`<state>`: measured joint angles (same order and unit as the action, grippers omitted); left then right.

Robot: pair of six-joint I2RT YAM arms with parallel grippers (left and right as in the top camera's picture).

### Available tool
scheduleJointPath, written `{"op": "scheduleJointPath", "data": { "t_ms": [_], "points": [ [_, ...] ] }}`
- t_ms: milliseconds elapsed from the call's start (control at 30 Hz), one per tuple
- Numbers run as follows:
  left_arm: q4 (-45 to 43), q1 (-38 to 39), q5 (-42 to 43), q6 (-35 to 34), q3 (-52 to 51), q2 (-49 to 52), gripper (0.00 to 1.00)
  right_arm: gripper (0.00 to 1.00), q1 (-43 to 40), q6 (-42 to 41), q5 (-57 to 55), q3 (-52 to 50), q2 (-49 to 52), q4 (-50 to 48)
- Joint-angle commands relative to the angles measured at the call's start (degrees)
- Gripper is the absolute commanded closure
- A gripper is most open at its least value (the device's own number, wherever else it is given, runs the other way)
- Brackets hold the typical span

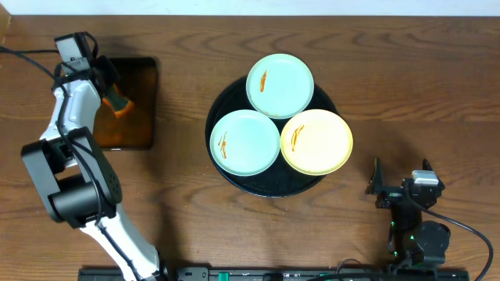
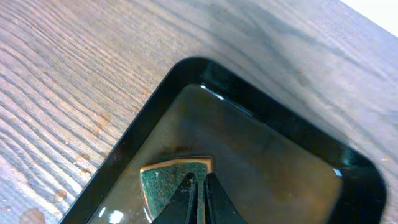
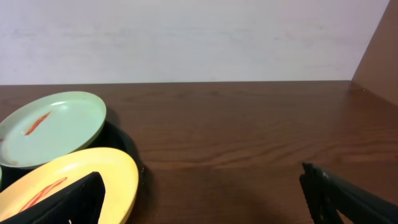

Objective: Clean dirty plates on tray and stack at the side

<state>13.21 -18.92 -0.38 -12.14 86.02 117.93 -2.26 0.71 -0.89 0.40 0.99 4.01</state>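
Reaching over a small rectangular black tray of brown liquid, the left gripper has its fingers pinched together above a green, tan-edged sponge that sits in the liquid. Across the wooden table, toward 3 o'clock from that dish, the large round black tray carries all three plates. A pale blue-green plate sits at its 12 o'clock, a second blue-green plate at 8 o'clock and the pale yellow plate at 4 o'clock, each marked with orange streaks. The right gripper rests near the table's 5 o'clock edge, just off the yellow plate, with its fingers spread wide apart and holding nothing.
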Motion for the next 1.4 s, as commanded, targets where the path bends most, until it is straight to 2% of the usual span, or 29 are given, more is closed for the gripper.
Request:
{"op": "scheduleJointPath", "data": {
  "t_ms": [0, 167, 367, 533, 567, 733, 1133, 1367],
  "points": [
    [-0.3, -0.1, -0.3, 0.1, 0.0, 5.0, 0.92, 0.01, 0.9, 0.6, -0.2, -0.1, -0.2, 0.2],
    [0.5, -0.1, -0.3, 0.1, 0.0, 10.2, 0.92, 0.01, 0.9, 0.6, -0.2, -0.1, -0.2, 0.2],
    [1.5, -0.1, 1.4, 0.1, 0.0, 2.9, 0.92, 0.01, 0.9, 0.6, -0.2, -0.1, -0.2, 0.2],
    [10.6, 0.1, 4.9, -0.6, 0.0, -4.6, 0.92, 0.01, 0.9, 0.6, -0.2, -0.1, -0.2, 0.2],
    [14.0, 0.1, 4.9, -0.6, 0.0, -4.8, 0.92, 0.01, 0.9, 0.6, -0.2, -0.1, -0.2, 0.2],
    [20.3, 0.1, 4.9, -0.9, -1.1, -2.8, 0.92, 0.01, 0.9, 0.6, -0.2, -0.1, -0.2, 0.2],
    [17.0, 0.1, 4.9, -1.8, -3.0, 6.3, 0.92, 0.01, 0.9, 0.6, -0.2, -0.1, -0.2, 0.2],
    [15.1, 0.1, 4.9, -1.6, -2.1, -3.7, 0.93, 0.01, 0.9, 0.6, -0.2, -0.1, -0.2, 0.2]
  ]
}}
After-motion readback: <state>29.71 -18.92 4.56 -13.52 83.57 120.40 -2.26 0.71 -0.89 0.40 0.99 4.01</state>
